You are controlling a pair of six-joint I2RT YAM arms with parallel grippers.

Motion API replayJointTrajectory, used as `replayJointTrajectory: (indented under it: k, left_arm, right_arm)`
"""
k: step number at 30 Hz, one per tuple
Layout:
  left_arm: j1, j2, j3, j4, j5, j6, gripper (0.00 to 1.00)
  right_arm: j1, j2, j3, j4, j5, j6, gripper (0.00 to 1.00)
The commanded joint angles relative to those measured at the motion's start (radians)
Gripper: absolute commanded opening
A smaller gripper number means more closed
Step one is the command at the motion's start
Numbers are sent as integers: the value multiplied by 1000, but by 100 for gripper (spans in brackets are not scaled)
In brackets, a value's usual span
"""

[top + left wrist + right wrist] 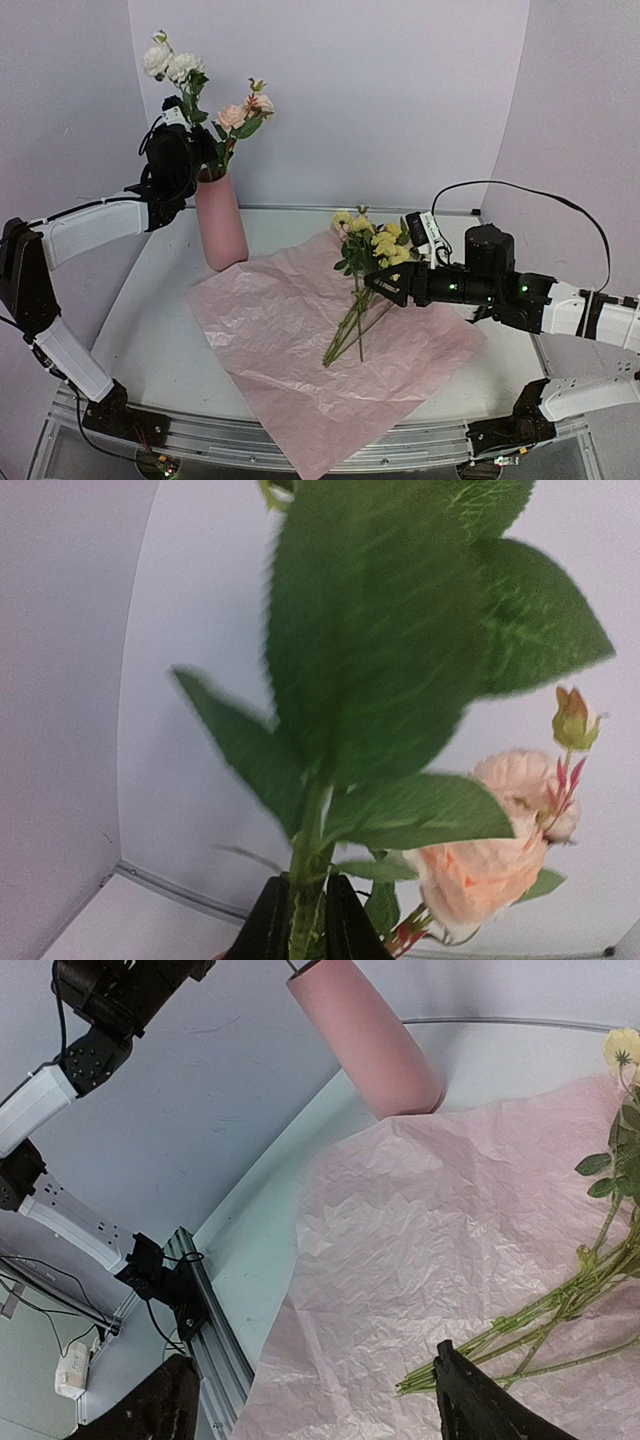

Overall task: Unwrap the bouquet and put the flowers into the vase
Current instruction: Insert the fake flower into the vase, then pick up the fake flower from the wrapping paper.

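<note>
Black fingers (268,930) of the left gripper (305,925) stood nearly together, one on each side of a green stem (308,860) that filled the gap between them, so the gripper looked closed on that stem. Straight above the fingers the stem's broad leaves (380,630) filled most of the wrist view. To their right hung a peach bloom (500,850) with a small bud (573,718) above it. In the top view this gripper (185,150) was held high, just over the mouth of the vase (221,225). White blooms (170,62) rose above it, and the peach bloom (245,110) leaned away to its right. The stems ran down into the vase.

The right gripper (392,285) was spread wide and held nothing. It hung low over the crinkled pink paper (280,330), which lay flat on the table (150,300). The yellow flowers (375,240) lay on the paper just ahead of it, their stems (350,330) trailing toward the near edge. In its wrist view one finger (490,1400) sat right at the cut ends of those stems (520,1330). I could not tell whether it touched them. The other finger (150,1405) was well off to the side, past the paper's edge (400,1240). Beyond the paper stood the vase (365,1030), touching its far edge, with the left arm above it.
</note>
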Motion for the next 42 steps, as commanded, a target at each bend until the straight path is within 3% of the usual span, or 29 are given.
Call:
replayJointTrajectory:
  k: [1,10,14,24,28,31,35,42]
  left_arm:
    - [4,-67,-63,42,9,-73,22]
    - [4,-195,-256,26,99,-182,51]
    - [3,-268,-325,-14,151,-225,59]
    - [2,-433,-439,-260,276,-374,65]
    - [3,-445,-429,-422,287,-407,65]
    - [3,-451,-429,-522,321,-443,67]
    - [3,-470,-472,-564,412,-533,70]
    - [-2,-441,-547,-562,598,-676,70]
  right_arm:
    - [5,-9,24,20,-4,-8,82]
    - [6,-19,5,20,3,3,82]
    - [5,-13,7,15,33,14,82]
    - [5,20,8,-1,87,49,83]
    - [5,53,34,-121,294,96,82]
    - [4,111,74,-253,438,127,75]
    - [4,185,104,-300,429,135,66]
    - [2,285,134,-336,467,246,39]
